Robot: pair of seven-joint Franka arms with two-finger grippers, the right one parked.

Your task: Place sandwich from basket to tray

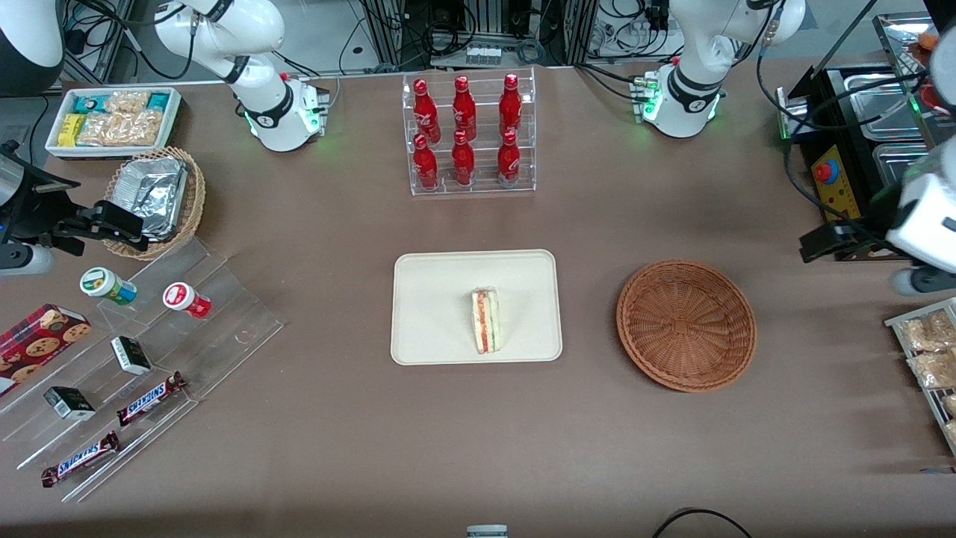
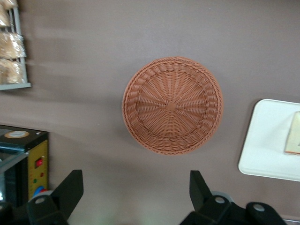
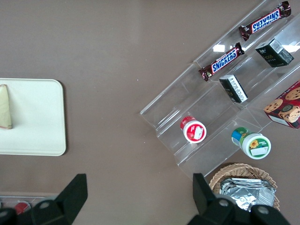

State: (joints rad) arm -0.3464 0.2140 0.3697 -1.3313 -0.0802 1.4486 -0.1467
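sandwich (image 1: 487, 321) on tray (image 1: 433, 299), basket (image 1: 686, 324) beside; gripper (image 2: 136, 190) open above.

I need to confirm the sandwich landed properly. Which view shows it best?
The front view: the whole sandwich lies on the tray. Both wrist views catch only a cut-off edge. The open gripper hangs above the table near the empty basket.
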